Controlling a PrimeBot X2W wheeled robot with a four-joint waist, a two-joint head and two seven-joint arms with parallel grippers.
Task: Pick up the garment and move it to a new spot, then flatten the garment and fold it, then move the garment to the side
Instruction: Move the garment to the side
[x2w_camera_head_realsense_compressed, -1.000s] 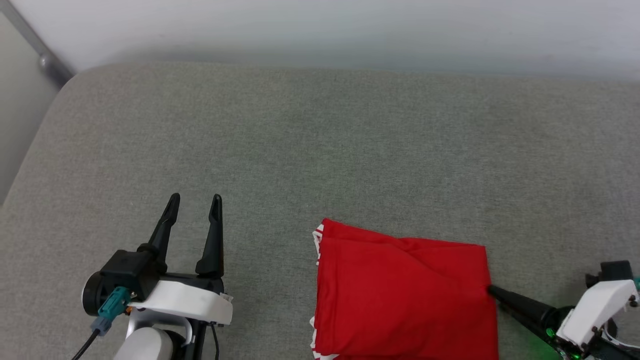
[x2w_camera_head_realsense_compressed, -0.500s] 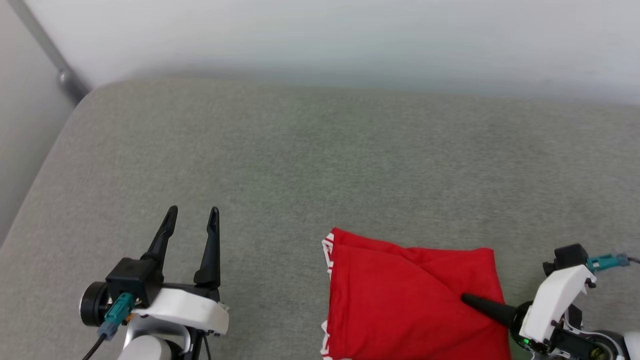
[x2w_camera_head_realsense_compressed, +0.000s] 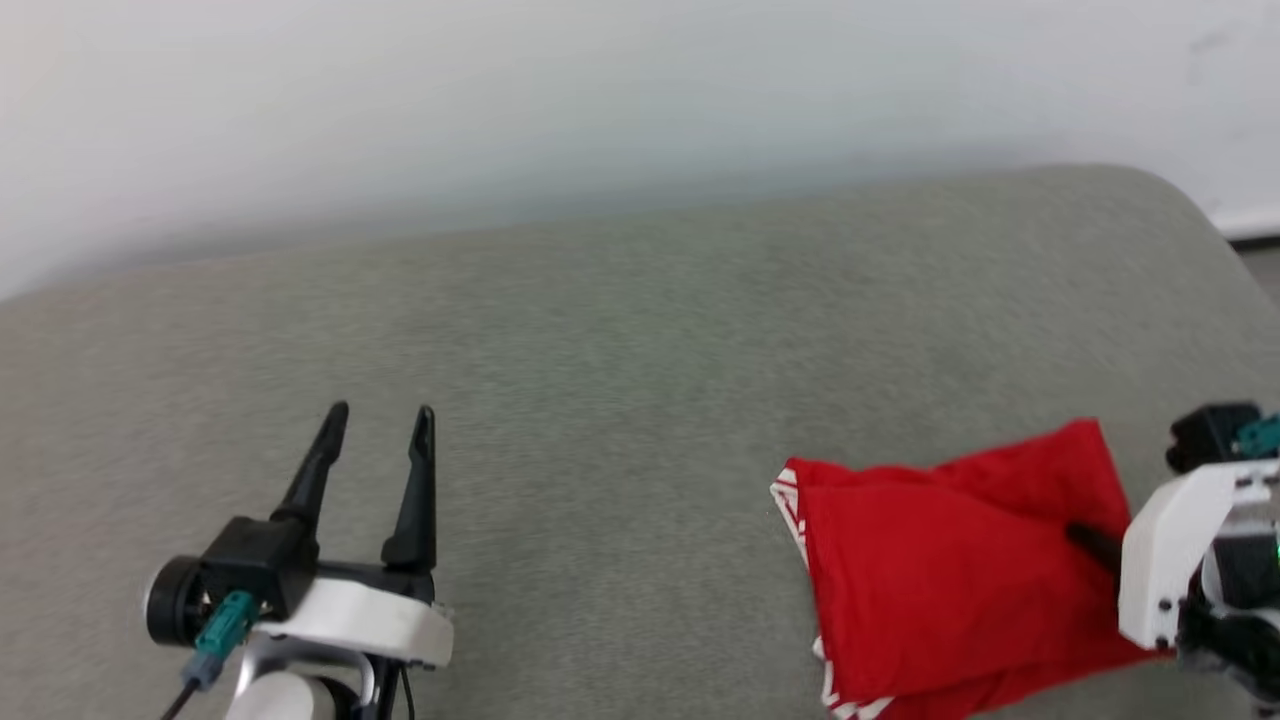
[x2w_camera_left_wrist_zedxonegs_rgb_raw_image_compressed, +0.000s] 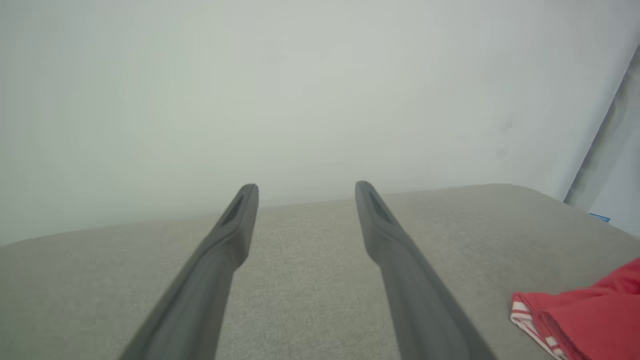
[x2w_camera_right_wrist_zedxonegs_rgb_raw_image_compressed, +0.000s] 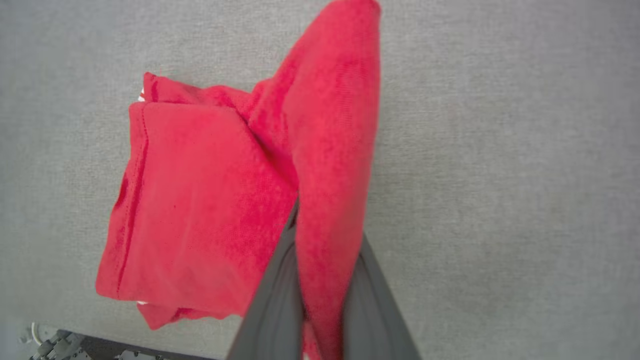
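Note:
The garment (x2w_camera_head_realsense_compressed: 940, 570) is a folded red bundle with red-and-white striped trim along its left edge, lying at the lower right of the grey cushion. In the right wrist view my right gripper (x2w_camera_right_wrist_zedxonegs_rgb_raw_image_compressed: 322, 225) is shut on a raised fold of the garment (x2w_camera_right_wrist_zedxonegs_rgb_raw_image_compressed: 200, 200), fabric pinched between both dark fingers. The head view shows the right gripper (x2w_camera_head_realsense_compressed: 1085, 540) with its tips buried in the red cloth. My left gripper (x2w_camera_head_realsense_compressed: 378, 415) stands open over bare cushion at the lower left, far from the garment. Its fingers (x2w_camera_left_wrist_zedxonegs_rgb_raw_image_compressed: 235, 225) hold nothing; the garment's striped corner (x2w_camera_left_wrist_zedxonegs_rgb_raw_image_compressed: 585, 315) peeks in at lower right.
The grey cushion (x2w_camera_head_realsense_compressed: 600, 400) spreads wide, its rounded right corner at the upper right. A pale wall (x2w_camera_head_realsense_compressed: 600, 100) runs behind it. A dark strip of floor edge (x2w_camera_head_realsense_compressed: 1260, 240) shows beyond the right corner.
The head camera has swung to the right, so the whole scene shifts. My right gripper has closed deeper into the garment and dragged it rightward, tilting it. The left gripper stays open.

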